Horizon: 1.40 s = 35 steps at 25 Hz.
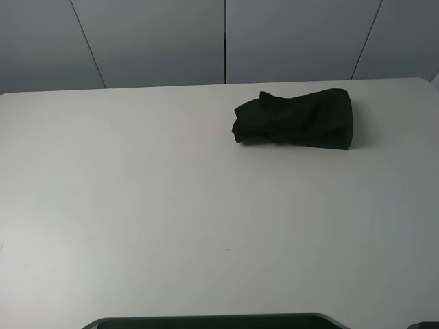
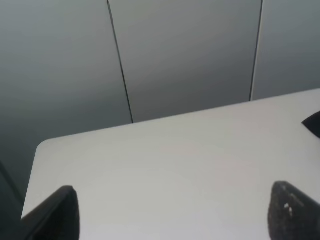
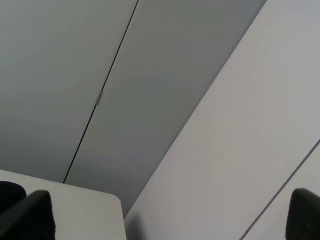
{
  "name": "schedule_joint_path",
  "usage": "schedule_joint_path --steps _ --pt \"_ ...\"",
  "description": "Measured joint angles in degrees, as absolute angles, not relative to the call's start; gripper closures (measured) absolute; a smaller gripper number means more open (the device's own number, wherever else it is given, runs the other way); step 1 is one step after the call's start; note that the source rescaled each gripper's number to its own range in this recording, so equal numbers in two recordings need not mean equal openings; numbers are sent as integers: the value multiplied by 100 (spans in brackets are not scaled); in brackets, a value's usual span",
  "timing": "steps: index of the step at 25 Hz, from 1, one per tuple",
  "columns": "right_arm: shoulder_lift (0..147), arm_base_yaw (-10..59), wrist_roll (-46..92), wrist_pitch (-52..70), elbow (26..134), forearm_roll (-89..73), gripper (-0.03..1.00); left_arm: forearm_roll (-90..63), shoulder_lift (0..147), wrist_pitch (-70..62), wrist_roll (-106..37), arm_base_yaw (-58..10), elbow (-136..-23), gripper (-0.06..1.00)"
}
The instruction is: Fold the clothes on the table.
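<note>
Black T-shirt (image 1: 295, 118) bunched on tabletop (image 1: 171, 219): soft, limp; you should pinch an outer edge. Left tool (image 2: 172, 212), right tool (image 3: 170, 217) wide open, empty

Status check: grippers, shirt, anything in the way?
Left gripper open, empty, above the table. Right gripper open, empty, near the table corner. Black T-shirt bunched at far right, print hidden. Nothing around it.

Lab-like test space, bare white table (image 1: 137, 205), plain grey panelled wall (image 1: 158, 41)
</note>
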State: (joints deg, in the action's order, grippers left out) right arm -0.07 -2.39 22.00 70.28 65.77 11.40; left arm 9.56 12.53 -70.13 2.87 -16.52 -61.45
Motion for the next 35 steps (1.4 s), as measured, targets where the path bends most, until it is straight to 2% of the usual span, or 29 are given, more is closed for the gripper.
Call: schedule_joint_path --steps 4,6,13,19,21,27,30,35 --pt "-7 -235 2200 7028 6577 1140 -3 904 580 -7023 287 -1652 -6157 18" --pt "-7 -235 2191 7028 6577 1118 -3 854 284 -7023 287 -1652 -6157 22" --pt "-7 -235 2191 7028 6577 940 -3 255 12 -7023 644 -1054 -6157 13" --pt "-7 -235 2166 7028 6577 815 -3 -172 12 -7023 -409 348 -5976 13" --pt "-7 -235 2152 7028 6577 739 -3 -409 12 -7023 -499 553 -5707 13" --pt "-7 -235 2016 7016 6293 254 -3 -504 12 -7023 -489 81 -4542 13" --pt "-7 -235 1925 7016 5734 -136 -3 -460 12 -7026 -489 -240 -4071 13" --pt "-7 -235 1745 6996 4669 -651 -3 -446 0 -6747 -471 -365 -3500 12"
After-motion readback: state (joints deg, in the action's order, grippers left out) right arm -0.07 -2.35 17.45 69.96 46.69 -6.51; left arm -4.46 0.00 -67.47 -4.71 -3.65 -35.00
